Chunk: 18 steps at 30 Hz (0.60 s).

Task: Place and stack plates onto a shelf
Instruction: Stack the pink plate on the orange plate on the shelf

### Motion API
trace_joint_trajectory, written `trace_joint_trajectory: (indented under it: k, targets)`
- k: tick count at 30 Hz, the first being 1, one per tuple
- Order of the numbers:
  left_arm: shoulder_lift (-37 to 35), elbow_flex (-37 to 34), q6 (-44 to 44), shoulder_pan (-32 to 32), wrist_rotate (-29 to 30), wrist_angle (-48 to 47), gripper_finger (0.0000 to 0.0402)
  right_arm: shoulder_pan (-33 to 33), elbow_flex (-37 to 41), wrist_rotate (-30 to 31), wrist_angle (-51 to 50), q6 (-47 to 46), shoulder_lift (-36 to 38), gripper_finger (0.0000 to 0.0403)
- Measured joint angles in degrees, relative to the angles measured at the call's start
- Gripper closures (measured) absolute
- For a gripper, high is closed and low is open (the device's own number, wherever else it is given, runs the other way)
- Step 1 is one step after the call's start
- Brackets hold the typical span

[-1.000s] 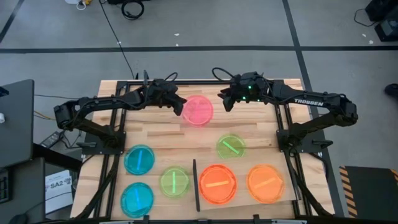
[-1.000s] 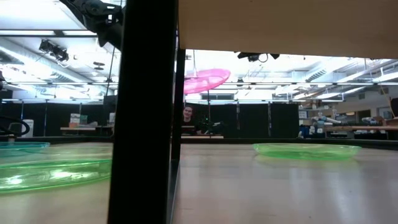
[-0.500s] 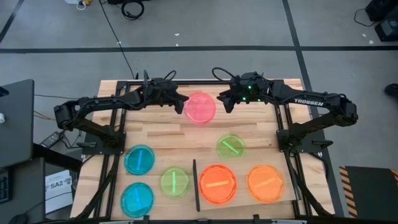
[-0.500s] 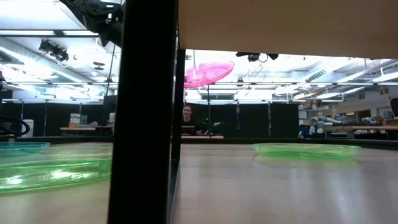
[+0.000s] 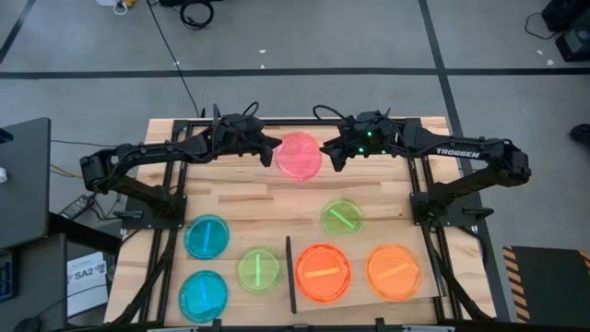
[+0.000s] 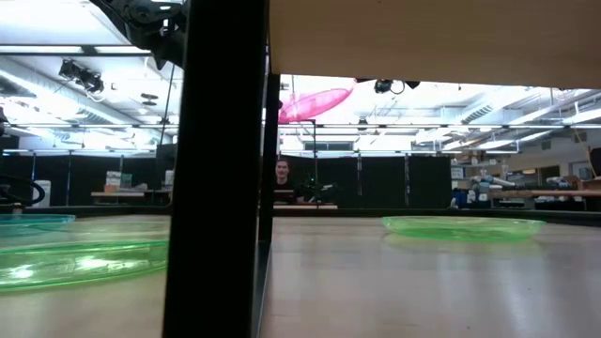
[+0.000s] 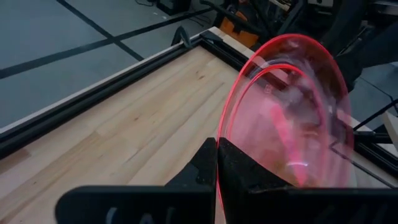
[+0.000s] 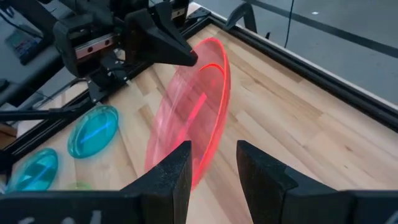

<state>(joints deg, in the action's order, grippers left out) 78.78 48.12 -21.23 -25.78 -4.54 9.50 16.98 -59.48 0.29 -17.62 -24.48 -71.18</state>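
Grey floor surrounds the planked table (image 5: 369, 198), at whose far middle a round translucent pink plastic plate (image 5: 300, 157) is held in the air, tilted. The left claw (image 5: 268, 145) is clamped on its left rim; the right claw (image 5: 329, 152) waits apart just beside its right rim. A handover is judged under way: the right claw must close on the rim. The pale wooden shelf (image 5: 361, 301) lies near, with free room between.
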Motion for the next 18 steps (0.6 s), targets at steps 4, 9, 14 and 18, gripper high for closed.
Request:
trace_joint_trajectory:
  k: [4, 9, 14, 18]
  targets:
    - [0.00, 0.00, -0.02, 0.00, 0.04, 0.00, 0.0394, -0.67, -0.02, 0.10, 0.28, 0.02, -1.19, 0.0270]
    - [0.00, 0.00, -0.20, 0.00, 0.04, 0.00, 0.0394, -1.24, -0.04, 0.09, 2.56, 0.19, -4.69, 0.0270]
    - [0.00, 0.00, -0.17, -0.02, 0.04, -0.04, 0.0394, -1.23, -0.04, -0.26, 3.45, 0.60, -6.38, 0.0276]
    - [0.00, 0.00, -0.13, 0.00, 0.03, -0.10, 0.0393, -1.21, -0.04, -0.24, 3.46, 0.63, -6.34, 0.0288]
